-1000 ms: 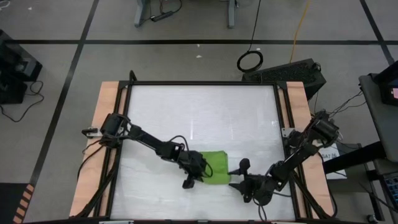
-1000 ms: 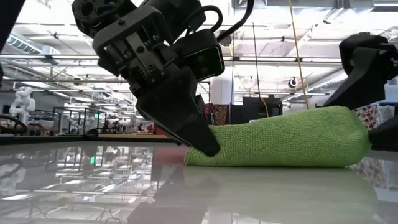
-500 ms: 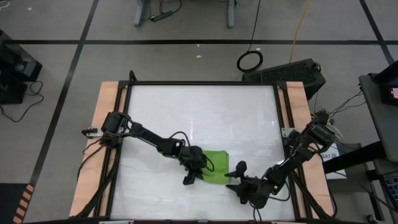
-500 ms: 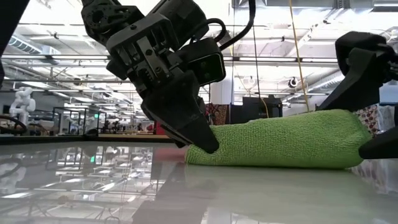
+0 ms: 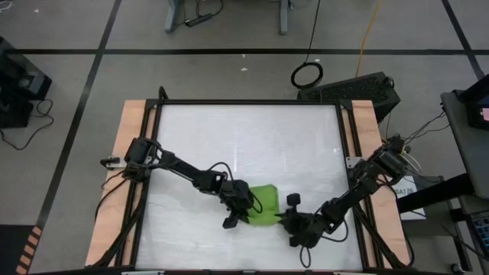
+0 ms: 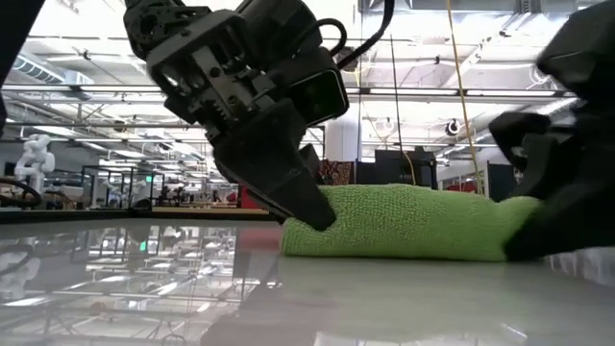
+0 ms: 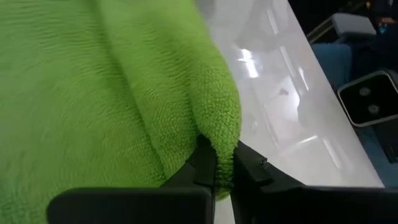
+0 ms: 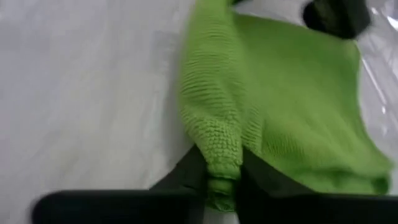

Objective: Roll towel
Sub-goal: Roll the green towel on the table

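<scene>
The lime-green towel (image 5: 263, 205) lies folded into a low, thick bundle on the white table, near its front edge; in the low view the towel (image 6: 404, 223) rests flat on its underside. My left gripper (image 5: 244, 216) is shut on the towel's left end, and my right gripper (image 5: 281, 219) is shut on its right end. Both arms reach in low from the table's sides. In the low view, the right gripper (image 6: 538, 223) hides the towel's right tip. My left gripper pinches a rounded fold at the towel's left near corner (image 7: 219, 134) between its two fingers, more than one layer. In the low view its fingers (image 6: 306, 204) slant down from the upper left. The towel stays on the table. My right gripper pinches a thick folded edge at the towel's right near end (image 8: 217, 143) between its two fingers. It comes in low from the table's right side. The cloth bunches into a ridge ahead of the fingers, with the rest lying on the table.
The white table top (image 5: 244, 137) lies bare beyond the towel, bounded by a black frame and wooden side strips (image 5: 130, 153). A dark box (image 5: 359, 90) and a cable ring (image 5: 307, 74) lie on the floor past the far edge.
My right gripper has moved toward the table's left, onto the towel's right end, and has shut on it. The towel's right end, rounded before, is now squeezed lower. My left gripper has kept its hold.
</scene>
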`<act>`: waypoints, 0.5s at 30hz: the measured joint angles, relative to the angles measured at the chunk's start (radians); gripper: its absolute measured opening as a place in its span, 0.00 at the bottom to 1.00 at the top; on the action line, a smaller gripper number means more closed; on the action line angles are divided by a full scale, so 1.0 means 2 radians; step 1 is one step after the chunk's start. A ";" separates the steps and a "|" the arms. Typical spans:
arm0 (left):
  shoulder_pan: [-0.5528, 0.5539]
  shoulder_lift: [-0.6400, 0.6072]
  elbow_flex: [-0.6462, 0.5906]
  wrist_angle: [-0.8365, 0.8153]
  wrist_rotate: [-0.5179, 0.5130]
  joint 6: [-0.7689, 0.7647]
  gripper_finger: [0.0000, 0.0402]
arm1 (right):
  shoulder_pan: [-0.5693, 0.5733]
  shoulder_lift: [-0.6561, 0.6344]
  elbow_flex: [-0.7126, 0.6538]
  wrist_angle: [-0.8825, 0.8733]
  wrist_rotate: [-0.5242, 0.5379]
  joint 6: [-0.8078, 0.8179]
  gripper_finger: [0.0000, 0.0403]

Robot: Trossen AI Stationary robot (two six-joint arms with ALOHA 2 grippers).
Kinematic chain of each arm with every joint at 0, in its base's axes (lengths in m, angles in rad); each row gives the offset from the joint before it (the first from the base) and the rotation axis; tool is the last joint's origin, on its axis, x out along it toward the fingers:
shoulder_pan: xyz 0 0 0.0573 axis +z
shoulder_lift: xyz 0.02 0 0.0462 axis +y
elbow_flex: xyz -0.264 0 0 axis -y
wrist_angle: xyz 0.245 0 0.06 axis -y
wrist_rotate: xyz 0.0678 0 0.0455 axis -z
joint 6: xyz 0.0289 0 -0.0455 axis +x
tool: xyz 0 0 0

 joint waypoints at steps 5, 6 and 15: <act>-0.018 0.000 0.000 -0.003 -0.018 0.028 0.12 | -0.029 -0.004 0.000 0.003 -0.064 0.068 0.05; -0.023 0.000 0.000 -0.003 -0.027 0.037 0.15 | -0.034 -0.006 0.000 0.004 -0.079 0.084 0.06; -0.062 -0.025 0.001 -0.053 -0.161 0.085 0.43 | -0.084 -0.048 -0.001 0.001 -0.242 0.158 0.04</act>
